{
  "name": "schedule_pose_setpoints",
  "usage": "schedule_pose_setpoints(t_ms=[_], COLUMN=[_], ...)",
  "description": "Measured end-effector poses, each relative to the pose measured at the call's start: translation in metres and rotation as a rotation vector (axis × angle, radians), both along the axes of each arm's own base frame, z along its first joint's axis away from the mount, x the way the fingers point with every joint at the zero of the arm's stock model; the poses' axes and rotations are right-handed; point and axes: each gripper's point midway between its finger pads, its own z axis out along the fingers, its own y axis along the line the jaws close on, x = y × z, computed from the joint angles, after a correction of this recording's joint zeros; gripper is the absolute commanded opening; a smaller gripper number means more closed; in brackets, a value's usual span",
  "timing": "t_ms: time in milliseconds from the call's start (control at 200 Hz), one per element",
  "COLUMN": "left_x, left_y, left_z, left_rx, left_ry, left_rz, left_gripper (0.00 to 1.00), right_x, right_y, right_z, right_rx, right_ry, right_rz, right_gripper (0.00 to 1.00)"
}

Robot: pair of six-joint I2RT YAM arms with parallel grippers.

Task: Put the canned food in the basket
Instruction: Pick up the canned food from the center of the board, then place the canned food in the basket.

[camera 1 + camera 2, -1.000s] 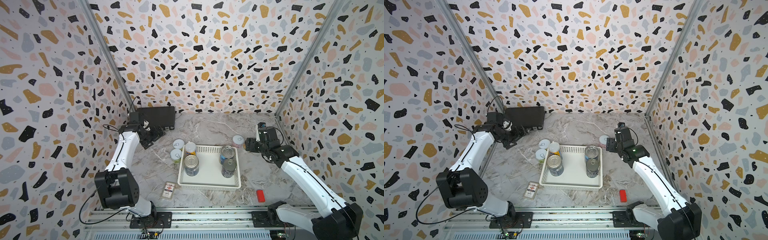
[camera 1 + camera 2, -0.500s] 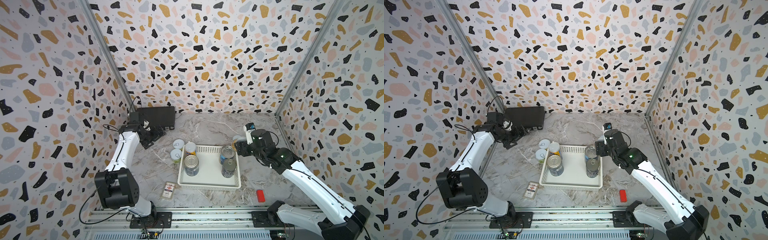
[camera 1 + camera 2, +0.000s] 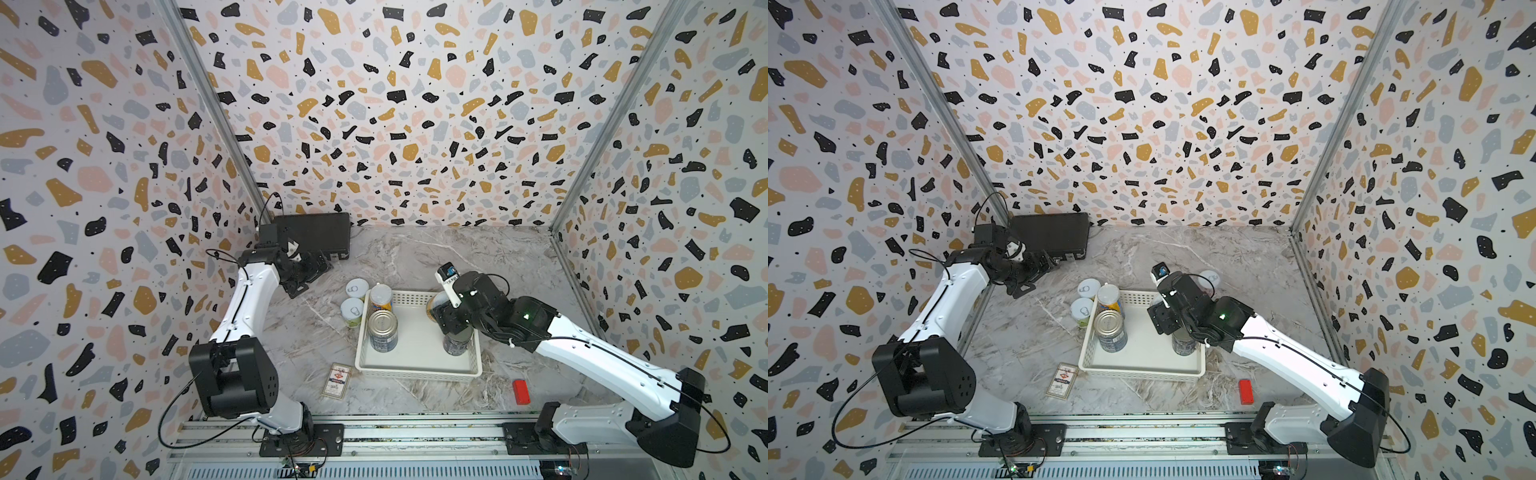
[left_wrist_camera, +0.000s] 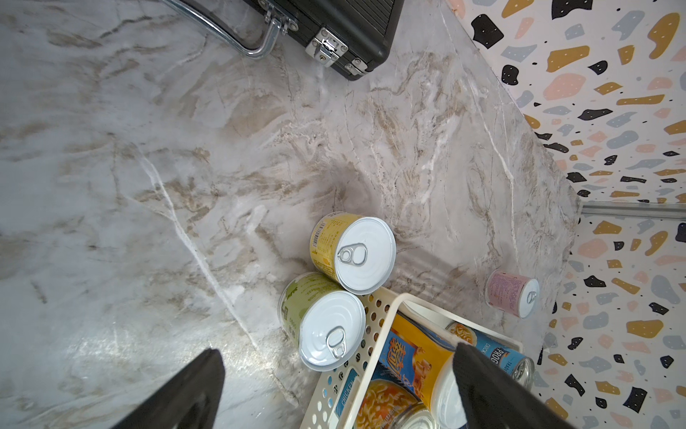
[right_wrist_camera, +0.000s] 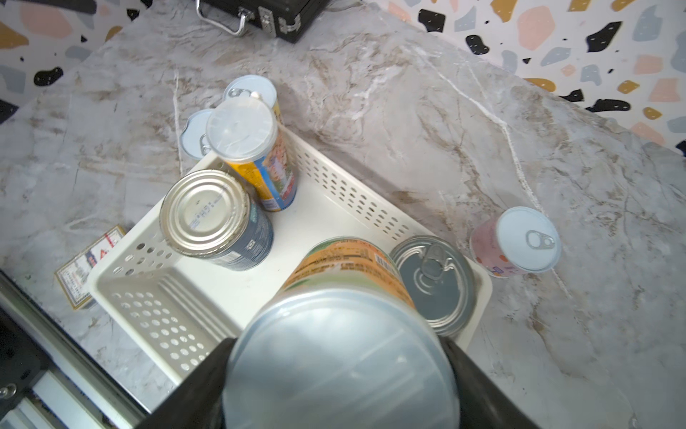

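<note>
- My right gripper (image 5: pixel 337 371): clamped on orange-labelled can (image 5: pixel 349 267), lower centre, above basket (image 5: pixel 334 174).
- My left gripper (image 4: pixel 336 353): jaws wide, empty.
- Next, likely: lower and release.

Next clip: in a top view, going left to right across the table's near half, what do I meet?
Card box → metal-topped tin standing in the basket → right claw gripping an orange-labelled can over the basket → red block.
</note>
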Motion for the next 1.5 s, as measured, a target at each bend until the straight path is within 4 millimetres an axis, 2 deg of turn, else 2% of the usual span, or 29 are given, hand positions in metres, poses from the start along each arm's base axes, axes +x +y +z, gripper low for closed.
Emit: schedule_pose_setpoints(t_ms=[130, 390, 511, 691, 871, 1221, 1502], left_x=[0.0, 0.0, 0.0, 0.003, 0.003, 0.003, 0.003], left_y=[0.0, 0.0, 0.0, 0.0, 0.0, 0.0, 0.0], left_z=[0.0, 0.0, 0.0, 0.003, 0.003, 0.003, 0.003], left_rx=[-0.001, -0.001, -0.001, 0.0, -0.001, -0.001, -0.001], left_ry=[0.0, 0.0, -0.001, -0.009, -0.008, -0.008, -0.008], left_rz=[-0.001, -0.001, -0.001, -0.001, -0.001, -0.001, -0.001], left_gripper=[1.0, 1.0, 1.0, 1.0, 1.0, 1.0, 1.0], right_x=[-0.007, -0.007, -0.019, -0.045, -0.059, -0.066, -0.065], right_y=[0.011, 0.016, 0.01, -0.005, -0.019, -0.037, -0.051], right_z=[-0.011, -0.034, -0.049, -0.088, -0.118, -0.127, -0.143], right_rx=[-0.026, -0.06, -0.064, -0.11, -0.158, -0.166, -0.233], right_ry=[0.021, 0.074, 0.105, 0.188, 0.247, 0.254, 0.275], right_rz=[0.031, 0.023, 0.03, 0.057, 0.056, 0.017, -0.046], right_gripper=[0.25, 0.25, 0.25, 0.24, 0.24, 0.28, 0.32])
